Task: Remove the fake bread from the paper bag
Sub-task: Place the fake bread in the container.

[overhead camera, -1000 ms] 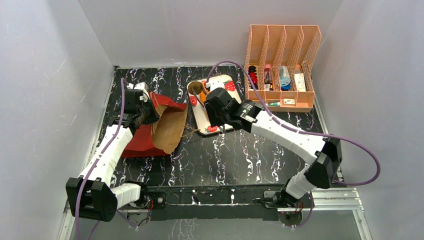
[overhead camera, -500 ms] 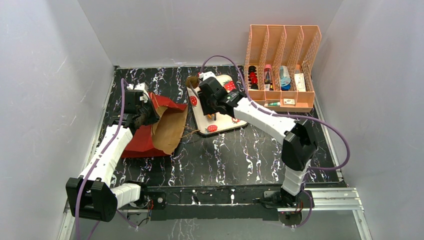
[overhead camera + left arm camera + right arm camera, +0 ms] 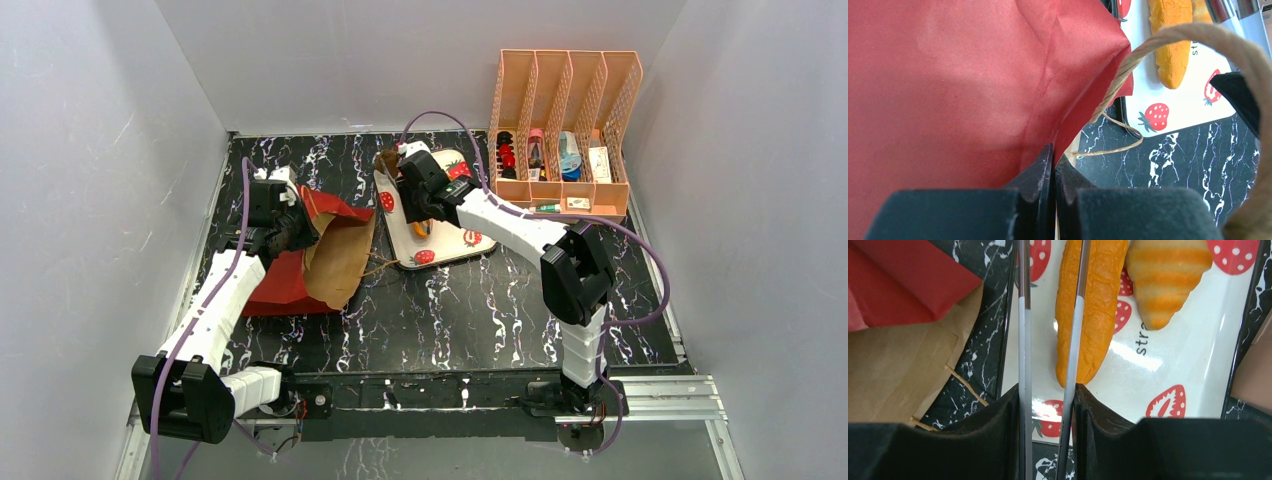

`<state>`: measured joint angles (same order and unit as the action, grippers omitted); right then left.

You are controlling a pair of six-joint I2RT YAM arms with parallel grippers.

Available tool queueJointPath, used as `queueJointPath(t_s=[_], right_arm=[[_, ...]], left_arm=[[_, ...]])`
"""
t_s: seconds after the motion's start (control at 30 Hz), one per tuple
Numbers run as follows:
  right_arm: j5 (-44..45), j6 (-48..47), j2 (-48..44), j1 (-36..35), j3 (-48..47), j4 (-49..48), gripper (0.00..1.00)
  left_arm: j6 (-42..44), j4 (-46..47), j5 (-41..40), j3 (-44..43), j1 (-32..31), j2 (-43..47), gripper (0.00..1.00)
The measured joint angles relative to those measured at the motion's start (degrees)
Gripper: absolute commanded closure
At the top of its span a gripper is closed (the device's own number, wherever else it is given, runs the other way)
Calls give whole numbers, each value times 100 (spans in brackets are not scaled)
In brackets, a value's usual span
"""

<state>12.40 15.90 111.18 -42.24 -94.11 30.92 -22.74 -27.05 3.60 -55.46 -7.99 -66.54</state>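
Note:
The paper bag (image 3: 335, 255) lies on its side at the left, its mouth facing the strawberry-print tray (image 3: 448, 248). My left gripper (image 3: 290, 228) (image 3: 1054, 155) is shut on the bag's red edge (image 3: 973, 90). My right gripper (image 3: 415, 200) (image 3: 1048, 390) hovers over the tray, shut on the metal tongs (image 3: 1024, 330). Two pieces of fake bread rest on the tray: an orange baguette (image 3: 1093, 305) (image 3: 1173, 40) and a ridged croissant (image 3: 1168, 275). A dark brown roll (image 3: 385, 160) is at the tongs' far end by the tray's far-left corner; whether it is pinched I cannot tell.
A peach-coloured slotted rack (image 3: 565, 130) holding small items stands at the back right, close to the tray. The bag's twine handle (image 3: 1198, 35) loops in front of the left wrist camera. White walls close in the black marbled table (image 3: 480, 310) on three sides.
My right arm swung from the tray's near side toward its far-left corner, carrying the tongs and the dark roll with it, and its elbow folded inward. The left arm and bag stayed still.

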Motion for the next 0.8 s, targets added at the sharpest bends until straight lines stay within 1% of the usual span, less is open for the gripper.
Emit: queueJointPath(t_s=[0.57,0.7,0.8], right_arm=[[-20,0,256,39,-234,-345,100],[-22,20,240,42,17,-640,100],[-66,76,98,39,509,-793,100]], left_arm=[[0,-48,-9,0,0,57,100],[0,-68,-20,0,0,151,100],[-2,-120,-24,7,0,205,100]])
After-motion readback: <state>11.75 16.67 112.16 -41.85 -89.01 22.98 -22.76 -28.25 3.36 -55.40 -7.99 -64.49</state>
